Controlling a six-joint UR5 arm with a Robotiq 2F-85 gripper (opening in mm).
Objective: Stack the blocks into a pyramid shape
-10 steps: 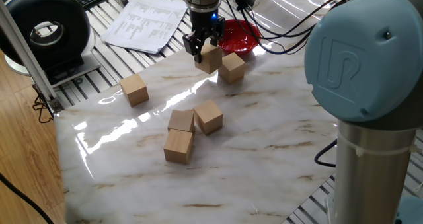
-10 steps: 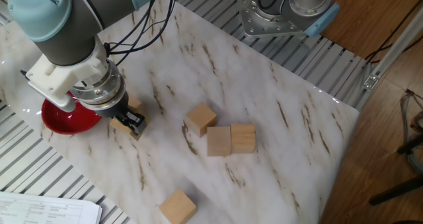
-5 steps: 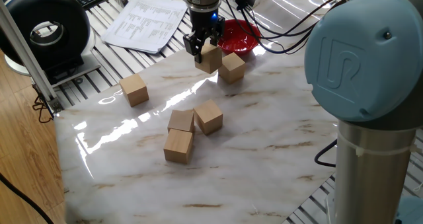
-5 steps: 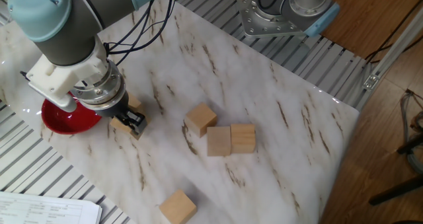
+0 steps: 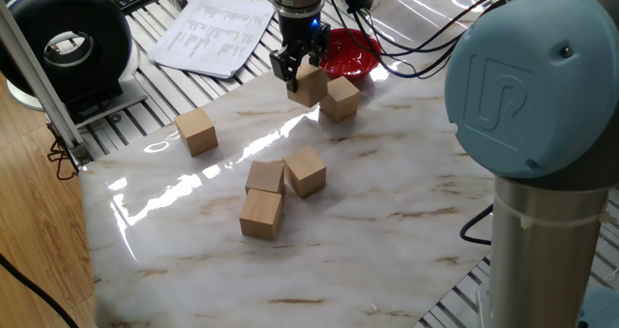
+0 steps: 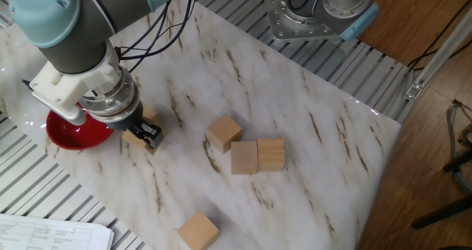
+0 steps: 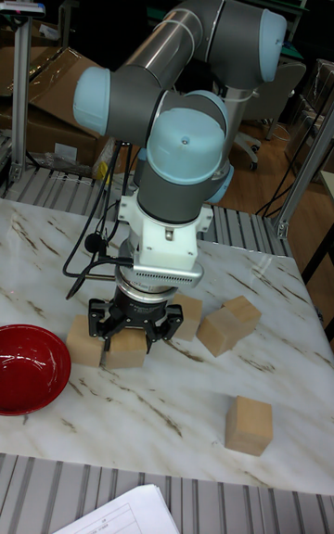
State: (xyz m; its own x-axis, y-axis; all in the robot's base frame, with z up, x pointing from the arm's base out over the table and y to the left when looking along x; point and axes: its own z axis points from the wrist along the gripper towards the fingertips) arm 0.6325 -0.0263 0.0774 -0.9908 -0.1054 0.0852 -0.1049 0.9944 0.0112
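Now at the same height as a second ago: gripper (image 5: pixel 299 73) clamped on block (image 5: pixel 309 84), lifted just off marble table (image 5: pixel 387 202), beside second block (image 5: pixel 340 98) near red bowl (image 5: pixel 350 53). Other four blocks unchanged: three clustered mid-table (image 5: pixel 280 188), one apart (image 5: pixel 196 131).

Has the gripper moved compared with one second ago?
No: the gripper, shut on a block, has not moved against the red bowl behind it.
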